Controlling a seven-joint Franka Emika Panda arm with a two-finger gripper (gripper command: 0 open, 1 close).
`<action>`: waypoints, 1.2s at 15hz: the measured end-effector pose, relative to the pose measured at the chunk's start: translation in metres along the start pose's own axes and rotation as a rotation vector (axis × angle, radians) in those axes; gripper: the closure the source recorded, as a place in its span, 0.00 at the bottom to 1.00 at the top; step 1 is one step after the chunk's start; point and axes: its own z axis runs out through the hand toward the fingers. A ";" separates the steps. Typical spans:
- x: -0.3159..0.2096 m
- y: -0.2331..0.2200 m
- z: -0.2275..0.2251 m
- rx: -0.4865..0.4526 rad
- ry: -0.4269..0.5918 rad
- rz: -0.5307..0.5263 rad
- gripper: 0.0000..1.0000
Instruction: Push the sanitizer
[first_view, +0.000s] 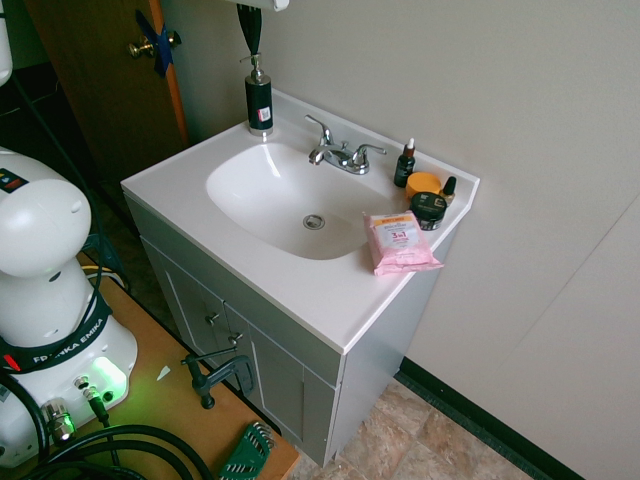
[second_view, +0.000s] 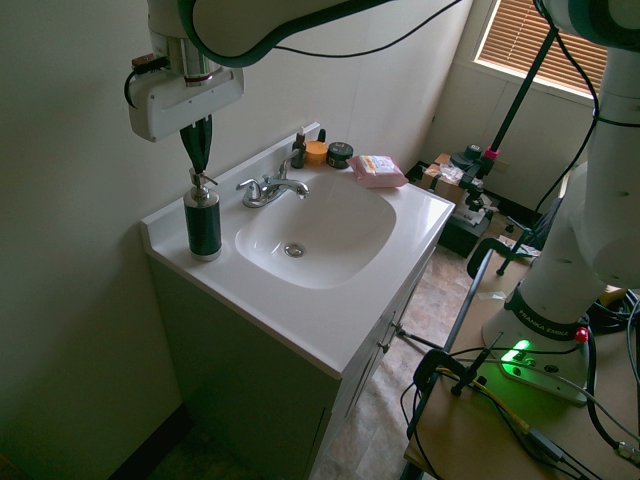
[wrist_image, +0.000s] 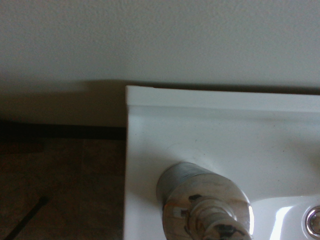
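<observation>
**Ana:** Sanitizer (first_view: 259, 100) is standing upright on the back corner of the white vanity top (first_view: 330, 290), right by the wall, on the far side of the basin from the little cluster of toiletries.

**Ben:** And the gripper (second_view: 199, 160) is pointing straight down over it, fingers pinched together into one dark point with nothing between them.

**Ana:** That point is sitting directly over the silver pump head; from the second exterior view it is looking like contact, though I cannot say for sure.

**Ben:** Wrist camera is looking down on the shiny pump cap (wrist_image: 202, 205) from above, with the counter's corner edge beside it.

**Ana:** Faucet (first_view: 340, 153) is sitting behind the basin, between the bottle and the other items.

**Ben:** Over there a small dropper bottle (first_view: 405, 165), an orange-lidded jar (first_view: 424, 184) and a pink wipes pack (first_view: 400, 241) are crowding the opposite corner.
</observation>
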 end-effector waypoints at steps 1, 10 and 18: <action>-0.002 -0.001 0.000 -0.001 0.000 -0.003 1.00; -0.003 -0.002 0.011 -0.013 -0.006 -0.005 1.00; 0.014 0.007 -0.011 0.027 0.024 0.024 0.00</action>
